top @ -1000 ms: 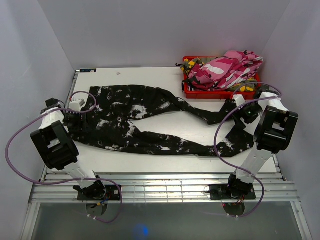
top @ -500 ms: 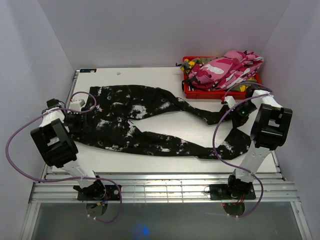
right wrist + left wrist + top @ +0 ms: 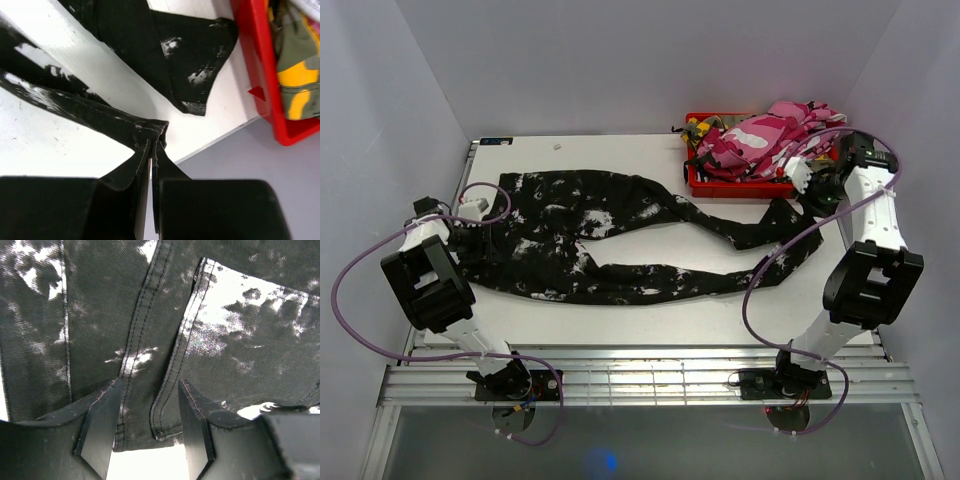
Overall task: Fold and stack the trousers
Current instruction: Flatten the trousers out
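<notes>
We see the black trousers (image 3: 610, 225) spread across the white table (image 3: 650, 315), with the waist at the left and both legs running to the right. Our left gripper (image 3: 147, 427) sits low at the waist end. Its fingers (image 3: 97, 425) stand moderately apart, and a stitched seam of the cloth runs up between them, so the fabric's edge lies right in the gap. As far as we can see, the pads do not press on the cloth.

Our right gripper (image 3: 151, 150) is raised at the far right, near the red bin (image 3: 740, 188). Its jaws are pinched tight on the cuff of the nearer leg. The cuff is bunched between the fingertips and lifted off the table, and the leg slopes down leftward in a narrow strip. The other leg's cuff lies flat on the table, just short of the bin.

In the bin rest the pink camouflage trousers (image 3: 770, 135), heaped above its rim. A green-yellow camouflage pair (image 3: 295, 85) is partly covered by them.
</notes>
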You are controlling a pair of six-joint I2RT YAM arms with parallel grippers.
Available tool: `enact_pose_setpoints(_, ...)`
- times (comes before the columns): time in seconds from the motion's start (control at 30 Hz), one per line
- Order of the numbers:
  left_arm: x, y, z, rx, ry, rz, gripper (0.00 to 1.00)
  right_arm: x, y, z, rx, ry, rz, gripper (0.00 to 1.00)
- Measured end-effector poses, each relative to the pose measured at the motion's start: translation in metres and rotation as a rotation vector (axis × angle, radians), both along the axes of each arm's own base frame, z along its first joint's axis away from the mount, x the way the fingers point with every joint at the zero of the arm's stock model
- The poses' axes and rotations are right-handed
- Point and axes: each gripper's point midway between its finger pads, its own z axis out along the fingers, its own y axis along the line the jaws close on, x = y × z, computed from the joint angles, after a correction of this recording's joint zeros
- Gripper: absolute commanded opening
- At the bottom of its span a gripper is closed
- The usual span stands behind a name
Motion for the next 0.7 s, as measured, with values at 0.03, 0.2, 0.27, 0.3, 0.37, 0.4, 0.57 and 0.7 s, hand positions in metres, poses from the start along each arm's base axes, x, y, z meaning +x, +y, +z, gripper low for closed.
enact_pose_setpoints(0.03,0.001,0.000,0.000,0.001,-0.002,0.002,0.58,-0.002,0.000,0.007,0.001,-0.019,0.009,0.08)
enact_pose_setpoints(0.2,0.001,0.002,-0.002,0.013,-0.003,0.007,0.56,-0.042,-0.021,0.028,-0.049,-0.144,0.058,0.08)
enact_pose_setpoints(0.27,-0.003,0.002,-0.008,0.015,0.010,0.010,0.56,-0.078,-0.037,0.023,-0.101,-0.193,0.068,0.08)
enact_pose_setpoints(0.3,-0.007,0.001,-0.011,0.014,0.022,0.012,0.55,-0.099,-0.045,0.017,-0.140,-0.218,0.068,0.08)
enact_pose_setpoints(0.37,-0.013,-0.001,-0.016,0.009,0.043,0.014,0.55,-0.146,-0.059,-0.014,-0.184,-0.210,0.024,0.08)
enact_pose_setpoints(0.4,-0.015,-0.002,-0.018,0.006,0.049,0.015,0.55,-0.161,-0.060,-0.027,-0.186,-0.193,0.006,0.13)
enact_pose_setpoints(0.57,-0.016,-0.001,-0.018,0.005,0.050,0.020,0.57,-0.199,-0.056,-0.084,-0.135,-0.089,-0.011,0.78)
enact_pose_setpoints(0.7,-0.017,-0.001,-0.018,0.005,0.050,0.015,0.59,-0.188,-0.073,-0.070,-0.180,-0.128,-0.005,0.84)
